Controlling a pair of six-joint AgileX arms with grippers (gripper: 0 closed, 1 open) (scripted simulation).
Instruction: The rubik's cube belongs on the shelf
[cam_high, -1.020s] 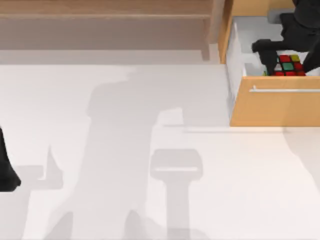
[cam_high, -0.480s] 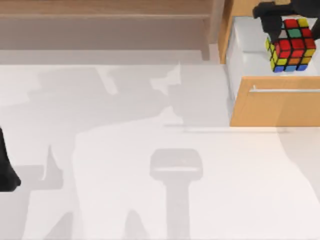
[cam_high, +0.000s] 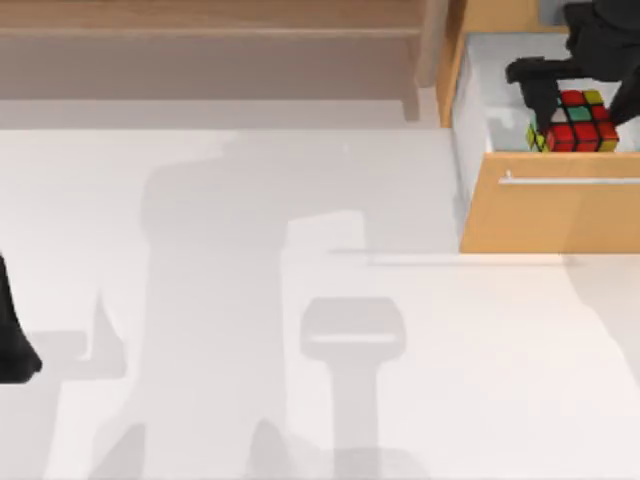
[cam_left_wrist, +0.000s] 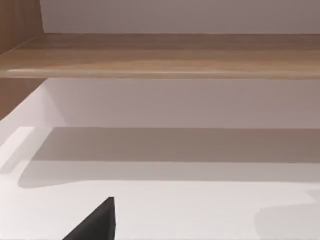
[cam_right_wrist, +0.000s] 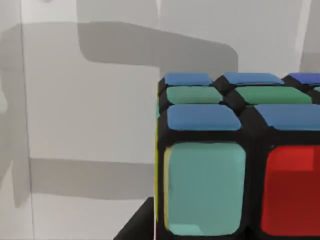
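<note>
While the orange-wood drawer (cam_high: 548, 205) stands pulled open at the table's right rear, the rubik's cube (cam_high: 577, 122) sits inside it, clamped by the right gripper (cam_high: 565, 105). The shelf (cam_high: 210, 30) spans the rear left. The left arm (cam_high: 14, 330) is parked at the left edge.

Wooden shelf (cam_left_wrist: 165, 55) above white table (cam_left_wrist: 200, 215)

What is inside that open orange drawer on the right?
The rubik's cube sits inside the drawer, with the right gripper reaching in around it. The black arm covers part of the drawer's white floor, so anything beneath it is hidden.
</note>
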